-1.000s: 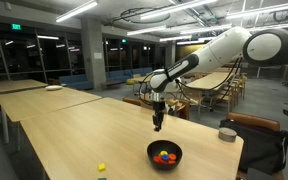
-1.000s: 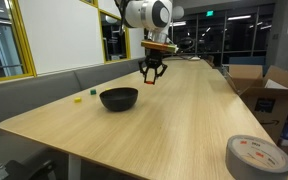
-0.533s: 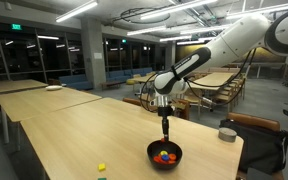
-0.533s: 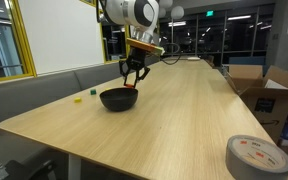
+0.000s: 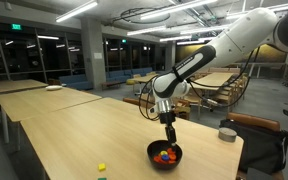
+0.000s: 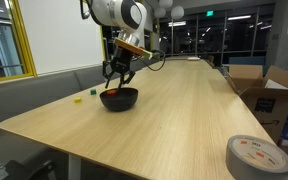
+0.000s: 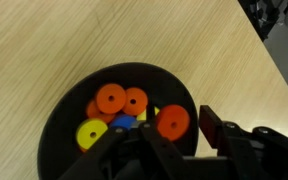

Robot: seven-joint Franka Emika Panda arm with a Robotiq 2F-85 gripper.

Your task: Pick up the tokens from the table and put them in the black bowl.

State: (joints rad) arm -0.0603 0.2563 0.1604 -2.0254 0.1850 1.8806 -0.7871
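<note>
Gripper (image 7: 172, 136), bottom edge of wrist view: dark fingers flank one orange token (image 7: 173, 122); pinching or parted, cannot tell. Black bowl (image 7: 56, 135), directly beneath: holds further orange tokens (image 7: 111, 98), two yellow, one blue. Table (image 7: 44, 50), pale wood, bears the bowl. Tape roll (image 6: 256, 158), grey, at the table's nearest corner in an exterior view. Arm (image 6: 119, 12), farther along, gripper low over the bowl's rim. Yellow piece (image 6: 90, 92) and green piece (image 6: 78, 99), on the table beyond the bowl, apart from it. White dish (image 5: 53, 88), on a far table.
</note>
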